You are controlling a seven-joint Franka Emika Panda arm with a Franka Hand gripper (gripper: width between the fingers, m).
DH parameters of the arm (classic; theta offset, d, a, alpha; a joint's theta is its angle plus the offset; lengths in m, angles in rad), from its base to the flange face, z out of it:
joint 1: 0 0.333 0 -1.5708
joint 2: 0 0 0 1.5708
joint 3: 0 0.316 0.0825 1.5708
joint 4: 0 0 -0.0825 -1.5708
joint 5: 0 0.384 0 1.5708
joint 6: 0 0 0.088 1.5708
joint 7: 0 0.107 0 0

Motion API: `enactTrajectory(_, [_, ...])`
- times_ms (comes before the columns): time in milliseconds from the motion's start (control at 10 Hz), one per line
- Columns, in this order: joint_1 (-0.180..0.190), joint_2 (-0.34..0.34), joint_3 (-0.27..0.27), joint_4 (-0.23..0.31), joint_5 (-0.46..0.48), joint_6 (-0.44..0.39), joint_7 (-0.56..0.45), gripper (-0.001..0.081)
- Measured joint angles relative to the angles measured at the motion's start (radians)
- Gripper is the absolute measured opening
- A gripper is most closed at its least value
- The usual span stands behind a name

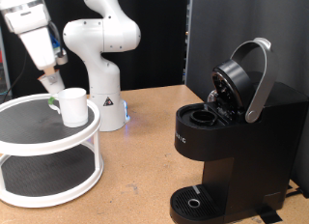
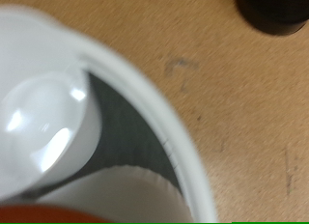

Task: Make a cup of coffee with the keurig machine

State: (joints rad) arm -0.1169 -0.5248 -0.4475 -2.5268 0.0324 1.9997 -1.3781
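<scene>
A white mug [image 1: 73, 104] is seen standing upright on the top tier of a round white two-tier stand [image 1: 48, 152], at about nine o'clock in the exterior view. The stand rests on a brown wooden surface [image 1: 145, 156]. The tool [image 1: 47, 81] is positioned just beside the mug, at the mug's ten o'clock, low over the stand's top tier. Its fingers are partly open, apparently closed on something; contact with the mug cannot be confirmed.

A black coffee machine [image 1: 237, 137] is located at about four o'clock in the exterior view, well apart from the stand. Its lid [image 1: 237, 77] is raised and tilted back, with the silver-grey handle [image 1: 261, 79] arched over it. The pod chamber [image 1: 205, 117] is exposed; its contents cannot be made out. The round drip base [image 1: 198, 203] at the foot of the machine carries no mug.

A white robot base [image 1: 101, 65] is noted at about ten o'clock, behind the stand.

In the wrist view, a blurred white rounded object [image 2: 43, 123] is recorded close to the camera, with the stand's white rim [image 2: 169, 127] and dark mat [image 2: 130, 127] beneath it. The wooden surface [image 2: 241, 108] lies beyond the rim, and a dark round shape [image 2: 275, 12] is partly visible at the frame's edge.
</scene>
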Motion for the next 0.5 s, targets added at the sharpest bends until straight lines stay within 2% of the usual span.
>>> enactTrajectory(200, [0.022, -0.006, 0.05, 0.009, 0.071, 0.01, 0.097, 0.0431])
enactTrajectory(500, [0.027, -0.004, 0.142, 0.021, 0.089, 0.05, 0.266, 0.0431])
